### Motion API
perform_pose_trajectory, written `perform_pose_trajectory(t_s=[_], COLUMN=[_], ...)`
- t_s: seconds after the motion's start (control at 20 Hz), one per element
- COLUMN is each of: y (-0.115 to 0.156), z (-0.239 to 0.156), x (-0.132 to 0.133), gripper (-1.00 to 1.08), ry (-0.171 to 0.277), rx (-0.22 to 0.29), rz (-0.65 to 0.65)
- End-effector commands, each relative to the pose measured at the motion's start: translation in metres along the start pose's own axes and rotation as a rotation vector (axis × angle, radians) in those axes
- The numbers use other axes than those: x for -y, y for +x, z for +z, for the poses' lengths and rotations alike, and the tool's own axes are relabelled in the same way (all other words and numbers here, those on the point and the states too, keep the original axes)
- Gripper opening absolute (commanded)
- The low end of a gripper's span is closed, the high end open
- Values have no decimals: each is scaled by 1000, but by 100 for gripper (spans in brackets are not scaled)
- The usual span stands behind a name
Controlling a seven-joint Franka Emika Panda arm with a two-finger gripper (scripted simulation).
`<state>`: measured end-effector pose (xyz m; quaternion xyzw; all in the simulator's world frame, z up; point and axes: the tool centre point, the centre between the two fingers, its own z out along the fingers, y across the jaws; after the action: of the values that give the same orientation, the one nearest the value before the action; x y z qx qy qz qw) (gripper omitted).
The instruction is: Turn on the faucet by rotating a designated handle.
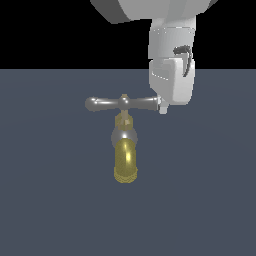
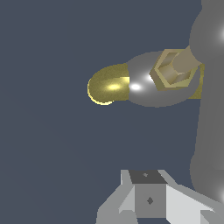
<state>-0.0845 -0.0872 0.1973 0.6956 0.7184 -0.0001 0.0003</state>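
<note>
Dark slate surface carries the faucet at centre, its handle lying crosswise, long axis left–right — the pincer touches the bar's right-hand knob, whether open or closed I cannot tell.

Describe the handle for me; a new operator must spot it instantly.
Find the faucet standing alone on the dark floor, its brass spout curving down. The handle is the grey crossbar on top, knobbed at both ends, unlike the yellow spout below.
</note>
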Motion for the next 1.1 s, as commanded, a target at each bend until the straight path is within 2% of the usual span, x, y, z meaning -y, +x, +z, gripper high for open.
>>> perform_pose_trajectory(t_s=[0.0, 1.05], y=[-1, -8], z=[0, 0], x=[-6, -64], gripper=[-100, -100], ry=[0, 0], rx=[0, 0], rz=[0, -1])
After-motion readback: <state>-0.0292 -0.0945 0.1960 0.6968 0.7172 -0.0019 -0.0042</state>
